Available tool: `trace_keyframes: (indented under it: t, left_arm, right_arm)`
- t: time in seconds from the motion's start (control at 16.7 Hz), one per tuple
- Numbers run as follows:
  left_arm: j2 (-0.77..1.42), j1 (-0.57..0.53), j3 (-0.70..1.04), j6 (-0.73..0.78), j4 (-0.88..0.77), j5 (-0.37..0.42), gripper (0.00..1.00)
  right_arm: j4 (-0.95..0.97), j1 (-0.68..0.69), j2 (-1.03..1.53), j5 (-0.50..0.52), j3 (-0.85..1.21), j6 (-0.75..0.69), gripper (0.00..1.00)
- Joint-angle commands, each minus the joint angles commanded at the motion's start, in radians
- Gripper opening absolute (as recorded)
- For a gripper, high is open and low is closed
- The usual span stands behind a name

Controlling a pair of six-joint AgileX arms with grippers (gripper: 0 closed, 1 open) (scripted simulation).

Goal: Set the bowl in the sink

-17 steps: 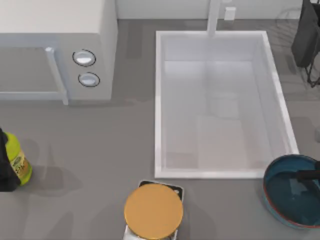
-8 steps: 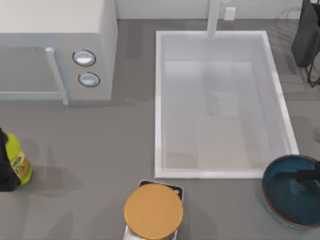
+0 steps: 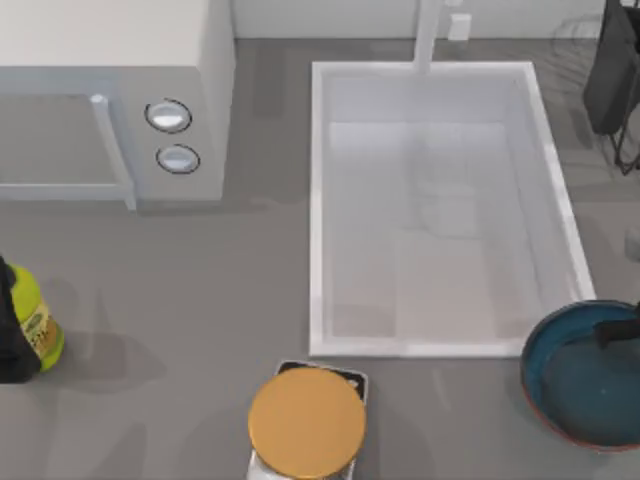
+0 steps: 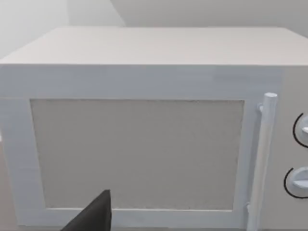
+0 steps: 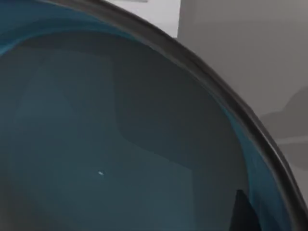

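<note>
Both arms are matte black, the left end effector a flat, angular black wedge.

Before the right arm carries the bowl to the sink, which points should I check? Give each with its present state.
1. Bowl upright at the table's right edge: ok.
2. Right hand at the bowl's rim: ok; firm grip: cannot tell.
3. Bowl lifted off the table: cannot tell.
4. Sink free of objects: ok.
5. Bowl inside the sink: not ok, it is outside the near right corner.
6. Orange disc away from the path: ok.
</note>
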Motion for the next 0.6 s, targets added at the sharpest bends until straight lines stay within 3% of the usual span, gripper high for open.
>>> trace_keyframes:
  t: [0.3, 0.6]
  left_arm:
    - [0.000, 0.000, 0.000, 0.000, 0.000, 0.000, 1.00]
    - [0.000, 0.000, 0.000, 0.000, 0.000, 0.000, 1.00]
  right_arm:
    - [-0.323, -0.005, -0.072, -0.027, 0.228, -0.018, 0.00]
    - [-0.434, -0.065, -0.101, -0.056, 0.358, 0.016, 0.00]
